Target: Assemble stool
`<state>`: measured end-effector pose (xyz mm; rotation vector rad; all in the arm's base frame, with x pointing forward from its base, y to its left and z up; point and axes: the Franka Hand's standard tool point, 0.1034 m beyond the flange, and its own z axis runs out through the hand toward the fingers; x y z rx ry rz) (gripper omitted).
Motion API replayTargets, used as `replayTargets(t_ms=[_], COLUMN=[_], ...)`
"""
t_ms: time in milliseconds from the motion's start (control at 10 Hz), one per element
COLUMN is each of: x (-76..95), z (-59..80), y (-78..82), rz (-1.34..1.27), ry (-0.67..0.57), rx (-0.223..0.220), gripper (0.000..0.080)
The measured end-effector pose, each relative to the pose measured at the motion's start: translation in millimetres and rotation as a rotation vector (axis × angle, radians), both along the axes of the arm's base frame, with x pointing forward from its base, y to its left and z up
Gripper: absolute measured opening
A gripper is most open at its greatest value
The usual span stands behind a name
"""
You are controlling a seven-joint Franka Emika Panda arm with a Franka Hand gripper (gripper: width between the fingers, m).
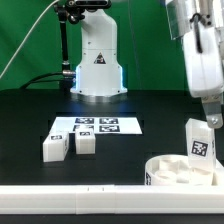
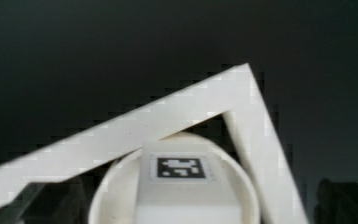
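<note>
The round white seat (image 1: 184, 172) lies at the exterior view's lower right. One white leg (image 1: 200, 143) stands upright on it, tag facing the camera. My gripper (image 1: 211, 118) hangs just above and beside that leg. In the wrist view the tagged leg (image 2: 179, 167) sits between my dark fingers (image 2: 336, 196), which stand off from its sides; the gripper (image 2: 179, 210) is open and grips nothing. Two more white legs (image 1: 55, 147) (image 1: 86, 143) lie on the black table at the exterior view's left.
The marker board (image 1: 97, 126) lies flat mid-table in front of the robot base (image 1: 97, 75). A long white border rail (image 1: 70, 193) runs along the front edge; its corner (image 2: 194, 100) shows beyond the leg in the wrist view.
</note>
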<state>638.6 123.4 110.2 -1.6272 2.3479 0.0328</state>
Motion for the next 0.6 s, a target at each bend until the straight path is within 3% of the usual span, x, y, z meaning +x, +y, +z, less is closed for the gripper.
replayTargets(t_ms=[400,600], x=[-1.9,-7.9], z=[-3.0,-2.5], y=[-0.3,2.4], rz=[0.293,0.600], ry=[-0.040,-0.019], rx=[-0.068,-0.123], gripper=[0.0648,0.0648])
